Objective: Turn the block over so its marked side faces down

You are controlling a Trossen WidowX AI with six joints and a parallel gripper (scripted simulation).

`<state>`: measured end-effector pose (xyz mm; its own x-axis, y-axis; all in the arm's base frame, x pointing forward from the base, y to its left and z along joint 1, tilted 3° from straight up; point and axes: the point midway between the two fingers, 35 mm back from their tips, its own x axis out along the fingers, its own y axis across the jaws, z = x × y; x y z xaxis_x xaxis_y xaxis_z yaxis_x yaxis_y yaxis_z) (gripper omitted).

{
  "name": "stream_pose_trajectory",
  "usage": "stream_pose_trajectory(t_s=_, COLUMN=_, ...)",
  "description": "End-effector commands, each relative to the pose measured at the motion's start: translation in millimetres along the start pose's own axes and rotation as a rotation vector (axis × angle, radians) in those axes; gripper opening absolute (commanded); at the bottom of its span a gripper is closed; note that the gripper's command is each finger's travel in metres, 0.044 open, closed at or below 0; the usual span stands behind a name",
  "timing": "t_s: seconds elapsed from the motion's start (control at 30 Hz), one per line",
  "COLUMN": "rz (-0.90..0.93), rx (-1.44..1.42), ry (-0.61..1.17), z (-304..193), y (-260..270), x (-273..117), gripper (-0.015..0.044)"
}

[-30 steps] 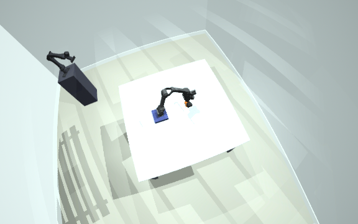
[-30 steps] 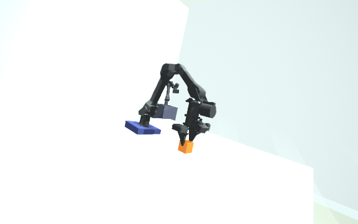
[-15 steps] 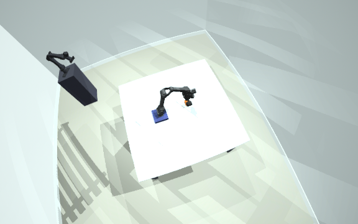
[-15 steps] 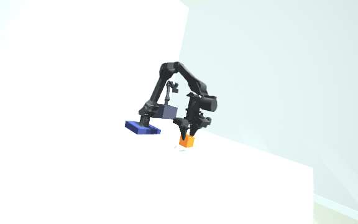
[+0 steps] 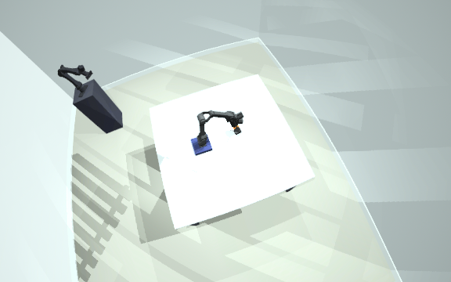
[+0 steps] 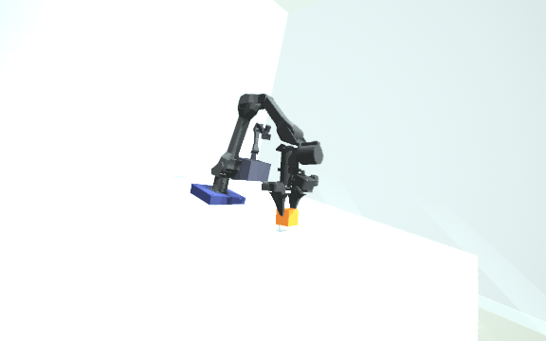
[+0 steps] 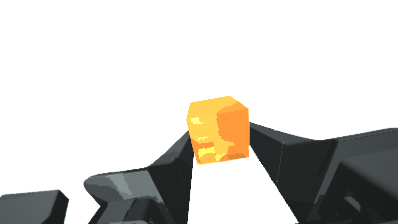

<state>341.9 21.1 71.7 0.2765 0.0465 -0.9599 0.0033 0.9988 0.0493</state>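
The orange block (image 6: 287, 218) (image 7: 218, 137) is held between the fingers of my gripper (image 6: 288, 212) (image 7: 216, 128), which is shut on it. The fingers point down and press on two opposite sides, with most of the block showing past the tips in the wrist view. The block looks a little above the white table (image 5: 229, 184) (image 6: 207, 284), with a faint mark on the table below it in the exterior view. Its faces show yellow and orange patches. I cannot tell which side is the marked one; the side facing away from the cameras is hidden.
My arm stands on a blue base (image 5: 196, 150) (image 6: 210, 197), to the left of the block in the top and exterior views. A second dark arm (image 5: 69, 71) (image 6: 255, 141) stands on a dark box (image 5: 100, 110) (image 6: 256, 171), off the table.
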Motion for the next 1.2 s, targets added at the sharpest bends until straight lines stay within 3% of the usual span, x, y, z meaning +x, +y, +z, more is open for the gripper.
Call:
stream_pose_trajectory(t_s=0.0, rz=-0.003, rx=0.004, ry=-0.062, z=-1, y=0, x=0, gripper=0.0000)
stream_pose_trajectory(t_s=0.67, rz=0.001, rx=0.007, ry=-0.307, z=-6, y=0, x=-1, gripper=0.0000)
stream_pose_trajectory(t_s=1.17, rz=-0.004, rx=0.002, ry=-0.520, z=1, y=0, x=28, gripper=0.0000)
